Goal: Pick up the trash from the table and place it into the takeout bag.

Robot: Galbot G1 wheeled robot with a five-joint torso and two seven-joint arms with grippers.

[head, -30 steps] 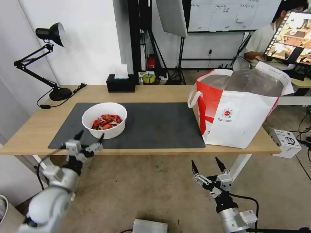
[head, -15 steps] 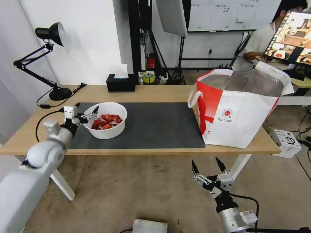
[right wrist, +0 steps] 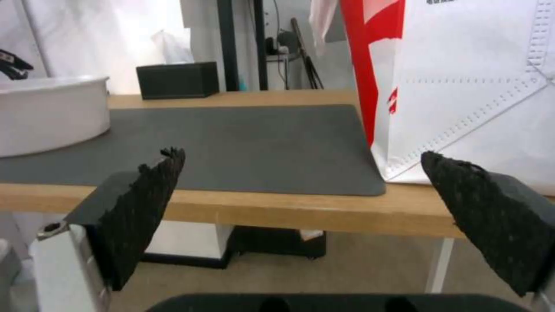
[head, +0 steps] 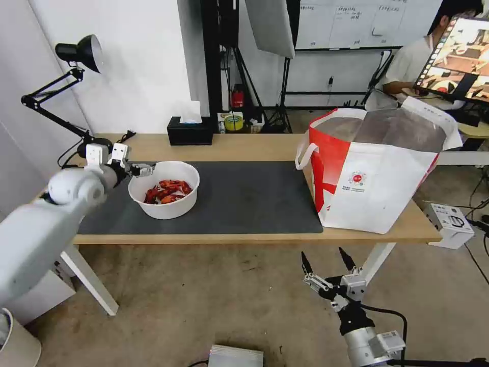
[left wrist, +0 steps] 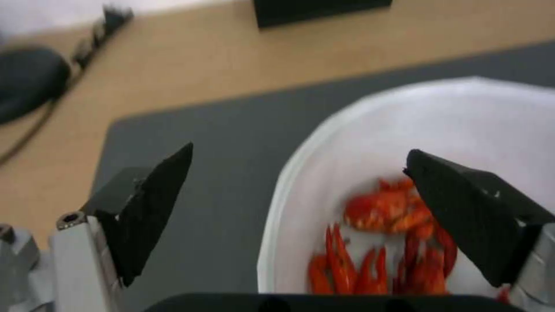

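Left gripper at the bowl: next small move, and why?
Probably lower a little and close on the rim. The left gripper is open, straddling the near rim of the bowl: one finger over the mat, the other over the crayfish. Nothing is gripped yet.

White wall (head: pixel 137 61), black desk lamp (head: pixel 76 53), concrete floor (head: pixel 214 300).

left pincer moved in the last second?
Yes. The left pincer moved level from near the table's front edge and now sits open at the white bowl's left rim, one finger on each side.

Desk lamp (head: pixel 76 53) — black tissue box (head: pixel 190 131)
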